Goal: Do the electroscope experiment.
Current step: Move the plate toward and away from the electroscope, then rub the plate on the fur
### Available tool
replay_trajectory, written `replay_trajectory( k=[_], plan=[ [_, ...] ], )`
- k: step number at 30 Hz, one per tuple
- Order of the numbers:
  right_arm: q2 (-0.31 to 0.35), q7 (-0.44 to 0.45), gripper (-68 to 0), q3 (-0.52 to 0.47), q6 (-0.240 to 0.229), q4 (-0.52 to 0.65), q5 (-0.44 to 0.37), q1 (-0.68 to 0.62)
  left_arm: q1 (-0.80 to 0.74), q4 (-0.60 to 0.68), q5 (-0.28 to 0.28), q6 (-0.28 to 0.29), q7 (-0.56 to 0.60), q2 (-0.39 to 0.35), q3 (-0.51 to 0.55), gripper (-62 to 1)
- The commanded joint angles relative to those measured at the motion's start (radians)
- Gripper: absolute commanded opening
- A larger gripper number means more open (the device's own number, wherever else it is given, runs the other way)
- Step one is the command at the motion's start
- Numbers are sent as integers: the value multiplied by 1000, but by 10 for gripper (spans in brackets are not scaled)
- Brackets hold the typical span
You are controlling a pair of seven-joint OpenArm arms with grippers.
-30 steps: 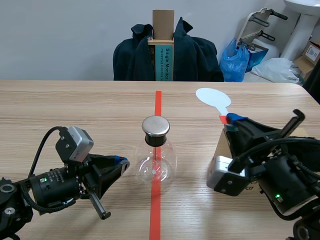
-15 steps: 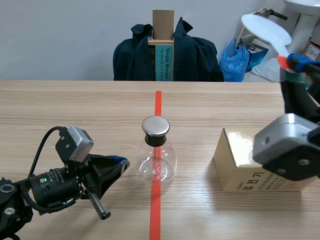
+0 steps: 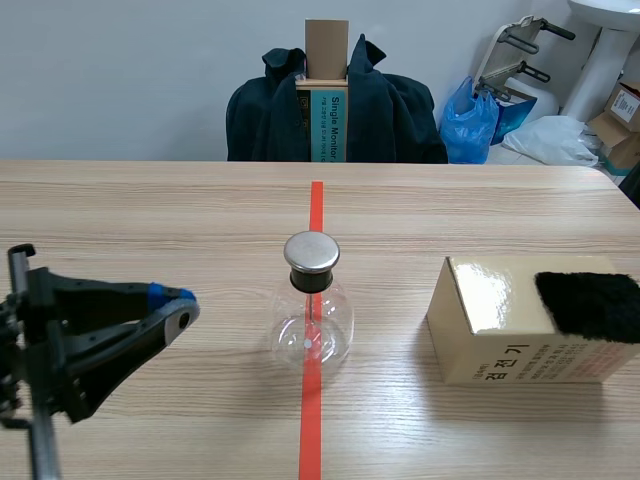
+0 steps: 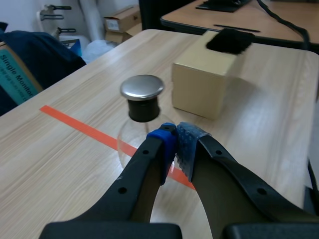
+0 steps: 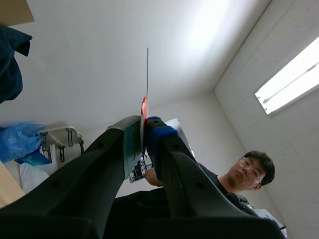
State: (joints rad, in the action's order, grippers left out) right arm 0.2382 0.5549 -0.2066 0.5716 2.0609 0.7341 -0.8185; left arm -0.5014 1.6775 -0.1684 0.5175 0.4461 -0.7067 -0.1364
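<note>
Paddle (image 5: pixel 144 105) pinched in right gripper (image 5: pixel 143 130), up high; left gripper (image 4: pixel 177 142) pressed together, empty. Rubbing on fur (image 3: pixel 590 303) & flask (image 3: pixel 325 320) test prob. left.

A clear round glass flask with a metal cap (image 3: pixel 312 318) stands mid-surface on the orange-red line. To its right, apart across a strip of bare wood, sits a gold cardboard box (image 3: pixel 490 325) topped by a black fuzzy pad (image 3: pixel 590 300). The closed left hand (image 3: pixel 183 308) hangs raised to the flask's left, not touching it. Bare wooden surface (image 3: pixel 150 210) runs behind all three.
</note>
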Motion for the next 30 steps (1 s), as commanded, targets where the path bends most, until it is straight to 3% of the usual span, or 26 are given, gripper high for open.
replay_trajectory(
  k=[1, 6, 8, 9, 12, 13, 20, 30],
  plan=[
    [0, 0, -667, -17, 11, 7, -17, -10, -28, -4, -7, 1, 9, 19, 14, -578],
    [0, 0, -667, -53, 11, 7, -47, -43, -66, 21, -7, 2, 6, 19, 56, -577],
    [0, 0, -667, -67, 11, 7, -51, -52, -66, 21, -7, 2, 7, 19, 62, -521],
    [0, -2, -667, -72, 11, 6, -55, -55, -66, 21, -7, 2, 7, 19, 64, -440],
    [0, -19, -667, -84, 11, 6, -55, -60, -66, 21, -7, 2, 11, 19, 70, -40],
    [0, -22, -667, -88, 11, 3, -56, -61, -66, 21, -7, 2, 12, 19, 70, 14],
    [0, -6, -667, -97, 12, -123, -51, -34, -66, 21, -6, 1, 7, 24, 71, 14],
    [0, 53, -667, -49, 11, -515, 72, 177, -66, 21, -3, 1, 7, 24, 71, 14]
  ],
)
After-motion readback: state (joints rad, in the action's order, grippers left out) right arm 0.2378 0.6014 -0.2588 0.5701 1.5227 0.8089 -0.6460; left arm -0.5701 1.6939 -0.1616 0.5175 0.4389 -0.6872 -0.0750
